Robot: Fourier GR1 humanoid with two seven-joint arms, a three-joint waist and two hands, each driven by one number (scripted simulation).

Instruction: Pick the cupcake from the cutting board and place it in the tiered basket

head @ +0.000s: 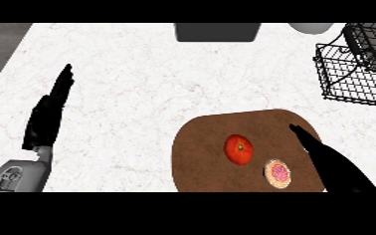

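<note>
– Counter [147,79], white and wide. What lies on it?
– A brown cutting board [202,149] at the near right. A black wire basket [345,74] stands at the far right, well apart from the board. A grey box [217,32] sits at the far edge.
– And the hands?
– The right hand [330,164] reaches over the board's right side, fingers straight, holding nothing. The left hand [50,112] rests at the left, open, fingers pointing far.
– What is on the board?
– A red tomato [238,149] near the middle. The cupcake [278,173] is just beside it, nearer and to the right, close to the board's near edge. It lies just left of the right hand.
– So which step is this?
– The approach, I judge. Nothing is grasped, so the task has hardly begun.
– What does the next move call for?
– The right hand should shift a little left over the cupcake, come down and close round it without nudging the tomato. Only then comes the lift, far and right to the basket.
</note>
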